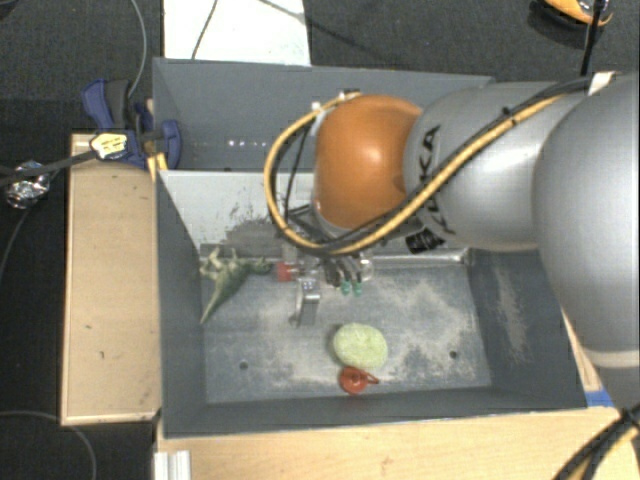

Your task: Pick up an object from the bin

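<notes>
Cannot tell open from closed on the gripper (pixel 348 280), hanging low toward the back of the bin (pixel 440 318) beneath the orange wrist cover (pixel 365 158); nothing visibly clamped in it. No chosen thing yet, so 2 candidates nearby: a small red piece (pixel 288 271) just beside the gripper at 9 o'clock and a pale green round lump (pixel 360 346) at 6 o'clock, farther toward the front. Past the lump, also at 6 o'clock, a small red ring-like bit (pixel 353 379), touching or almost touching the lump's front edge. Well apart at 9 o'clock, a green leafy toy (pixel 225 273) by the bin's wall there. Main risk, judging from this layout: dropping straight down and closing on bare floor, with both candidates lying off its centre. Second risk: nudging the red piece sideways instead of straddling it, given such a small, low shape lying flat on gritty metal. Probably a slippery target, that grey metal piece, thin enough to skate out of a pinch. For the lump, a different hazard: squeezing off-centre on a rounded top and popping it loose, or dragging the red ring-like bit along and lifting 2 things, or neither. Also worth watching the looped cable (pixel 275 193) at 10 o'clock of the gripper, liable to snag near the back wall.
</notes>
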You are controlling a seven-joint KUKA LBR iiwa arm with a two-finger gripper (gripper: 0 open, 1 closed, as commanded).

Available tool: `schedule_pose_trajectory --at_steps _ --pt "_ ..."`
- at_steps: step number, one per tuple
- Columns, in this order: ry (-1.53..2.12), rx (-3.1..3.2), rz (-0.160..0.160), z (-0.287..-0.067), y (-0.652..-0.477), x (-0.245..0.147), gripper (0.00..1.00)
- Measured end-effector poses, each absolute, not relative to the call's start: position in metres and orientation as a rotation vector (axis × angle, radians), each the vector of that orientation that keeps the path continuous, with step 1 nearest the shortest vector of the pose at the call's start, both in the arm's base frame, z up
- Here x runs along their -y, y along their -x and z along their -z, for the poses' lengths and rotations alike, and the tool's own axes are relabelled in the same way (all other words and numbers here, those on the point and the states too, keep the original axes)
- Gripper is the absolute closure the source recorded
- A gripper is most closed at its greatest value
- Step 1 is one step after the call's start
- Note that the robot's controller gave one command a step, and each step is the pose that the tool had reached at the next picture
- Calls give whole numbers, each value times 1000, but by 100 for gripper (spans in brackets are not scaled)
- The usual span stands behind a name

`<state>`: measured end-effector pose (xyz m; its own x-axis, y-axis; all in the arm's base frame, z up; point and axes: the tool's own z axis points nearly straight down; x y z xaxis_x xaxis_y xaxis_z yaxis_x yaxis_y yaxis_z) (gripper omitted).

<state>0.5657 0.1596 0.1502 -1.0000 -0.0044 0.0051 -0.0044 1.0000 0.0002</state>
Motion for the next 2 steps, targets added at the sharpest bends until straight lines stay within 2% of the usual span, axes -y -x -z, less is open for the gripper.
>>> schedule_pose_trajectory --at_steps 2 --pt "-112 3142 5 -153 -565 -148 0"
